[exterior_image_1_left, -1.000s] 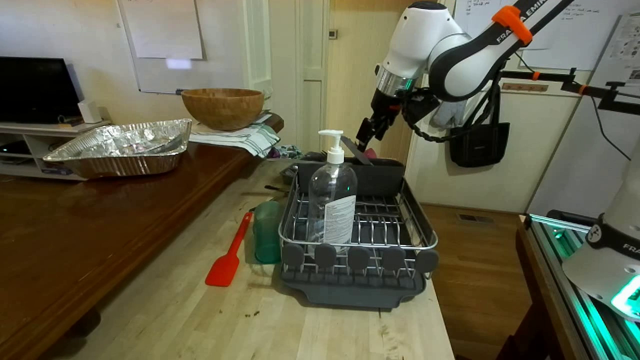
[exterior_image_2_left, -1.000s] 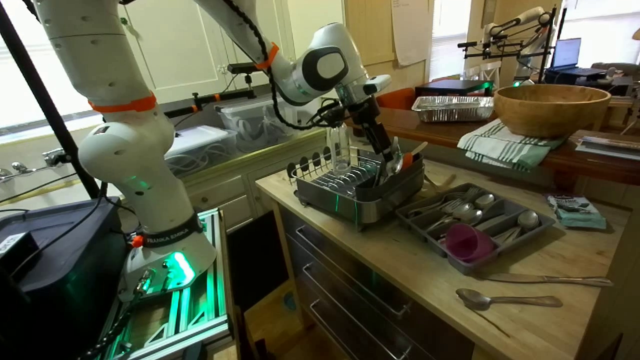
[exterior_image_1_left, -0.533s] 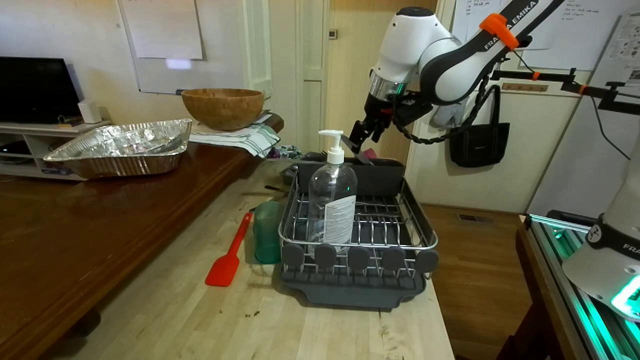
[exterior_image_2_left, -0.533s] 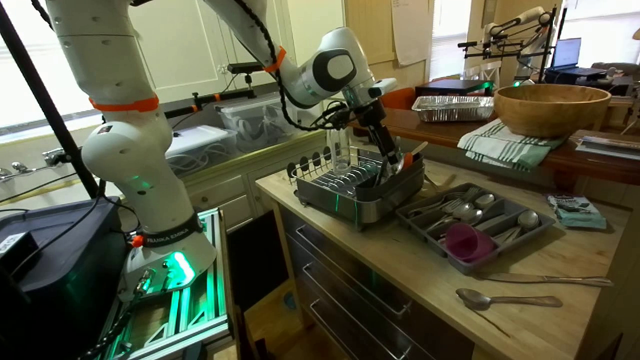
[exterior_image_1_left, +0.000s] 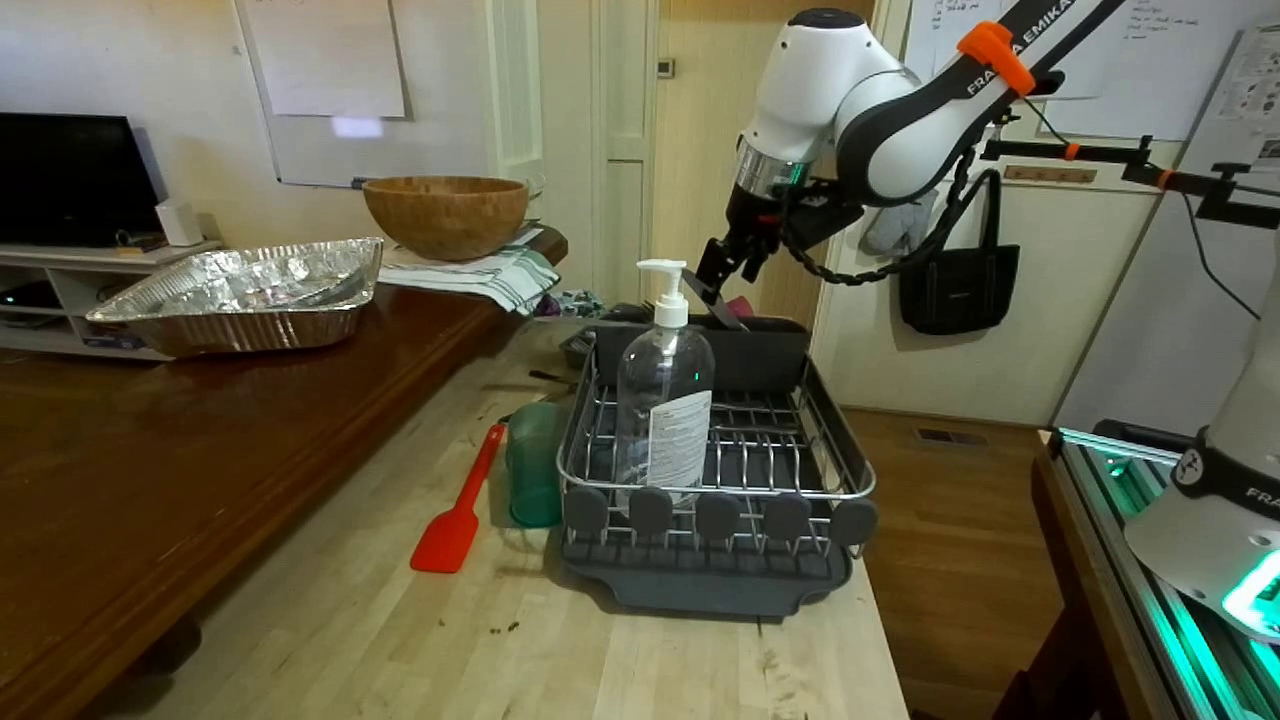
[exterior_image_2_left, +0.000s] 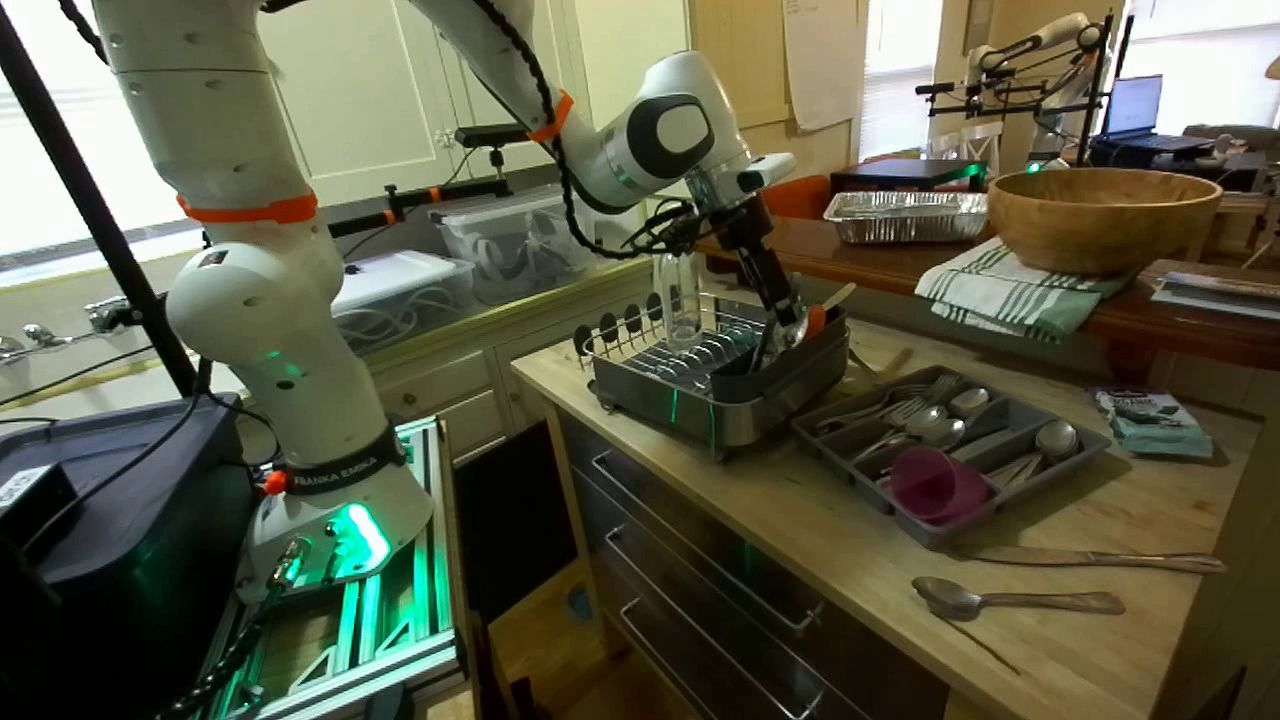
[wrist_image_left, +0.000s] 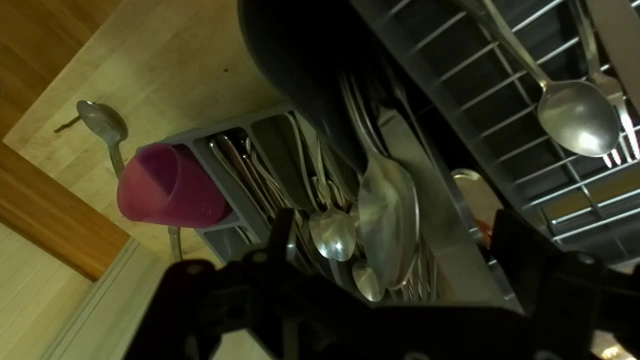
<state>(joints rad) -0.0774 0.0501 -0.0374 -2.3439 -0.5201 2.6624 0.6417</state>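
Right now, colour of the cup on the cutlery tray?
Magenta-pink cup, clearest in the wrist view.

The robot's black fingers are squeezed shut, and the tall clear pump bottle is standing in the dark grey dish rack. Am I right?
Almost! The robot's black fingers are not shut: the wrist view shows them spread wide apart, and a silver metal spoon shows through the gap. The tall clear pump bottle is standing in the dark grey dish rack.
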